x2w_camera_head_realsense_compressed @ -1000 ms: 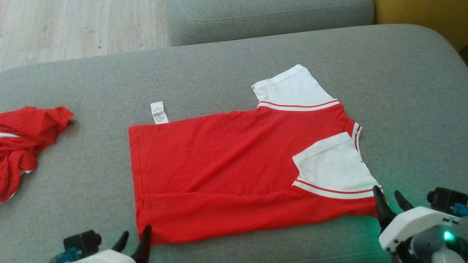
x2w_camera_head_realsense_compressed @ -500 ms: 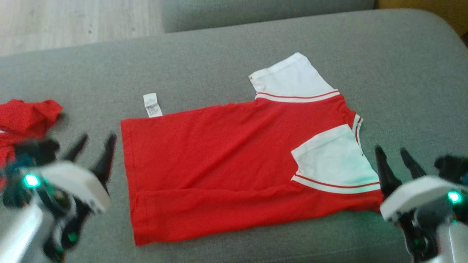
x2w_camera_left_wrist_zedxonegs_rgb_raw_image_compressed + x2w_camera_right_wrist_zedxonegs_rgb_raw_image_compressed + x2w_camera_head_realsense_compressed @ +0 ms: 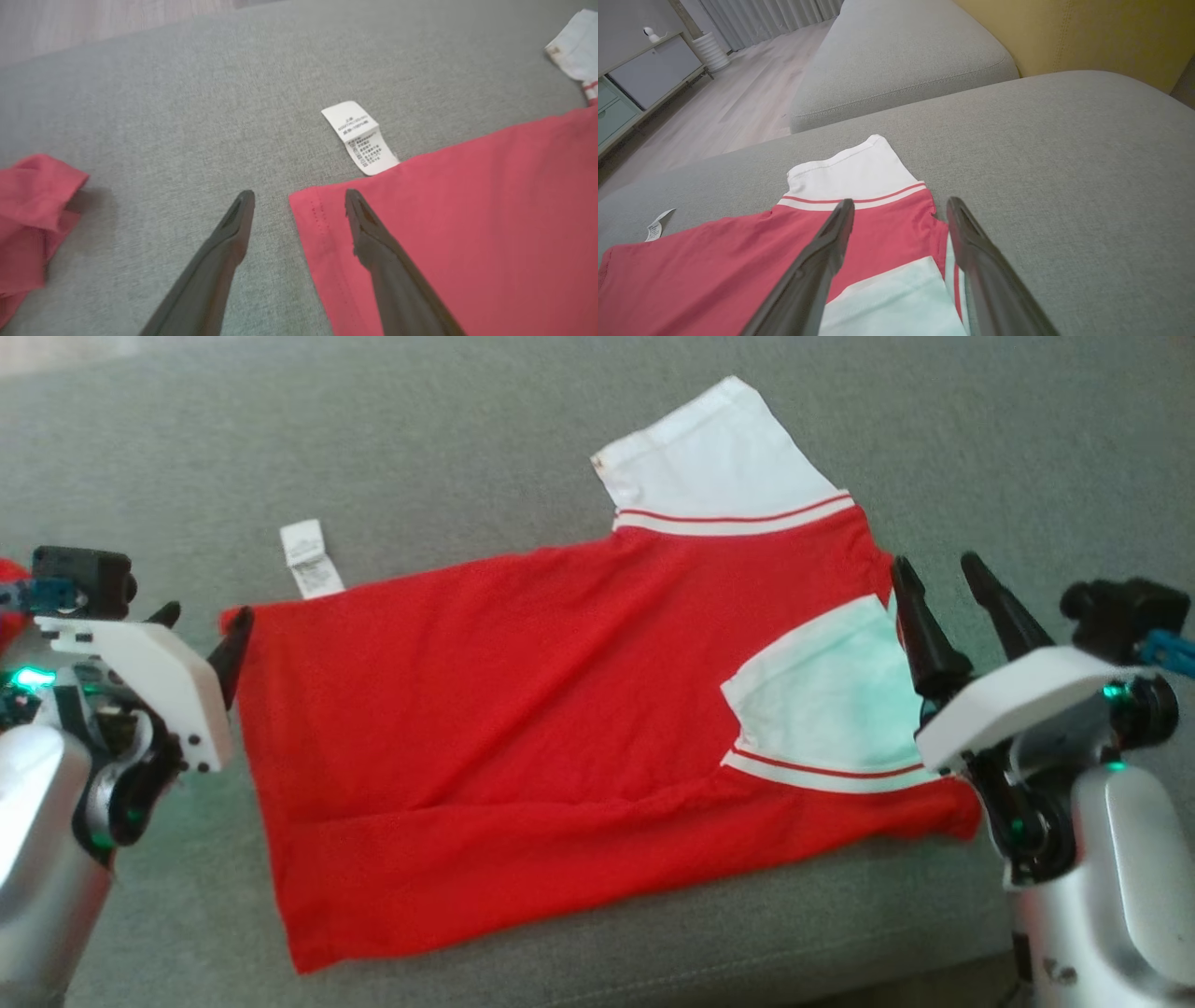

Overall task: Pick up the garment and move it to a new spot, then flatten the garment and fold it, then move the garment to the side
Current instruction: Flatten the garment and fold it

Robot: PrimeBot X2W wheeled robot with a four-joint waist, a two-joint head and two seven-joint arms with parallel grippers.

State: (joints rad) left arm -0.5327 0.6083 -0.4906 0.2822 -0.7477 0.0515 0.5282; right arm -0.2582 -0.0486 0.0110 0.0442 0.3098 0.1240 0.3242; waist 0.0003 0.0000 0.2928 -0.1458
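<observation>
Head view: you see the red short-sleeved shirt with white sleeves point(image 3: 523, 747) lying flat on the grey fabric sofa cushion point(image 3: 467, 439), hem toward the robot's left, collar end toward its right. The near white sleeve point(image 3: 822, 709) is folded onto the red body. The far white sleeve point(image 3: 714, 453) sticks out flat on the cushion. A white care label point(image 3: 311, 558) juts out by the far hem corner.

Your left gripper point(image 3: 203, 614) is at that hem corner, fingers spread, nothing between them. In the left wrist view, one finger sits over the red hem and the other over bare cushion. You cannot tell whether either touches the cloth.

Your right gripper point(image 3: 935, 563) has its fingers apart and holds nothing. It is poised at the collar edge, beside the folded sleeve.

Note a crumpled red garment point(image 3: 32, 219) on the cushion, left of the shirt and apart from it.
</observation>
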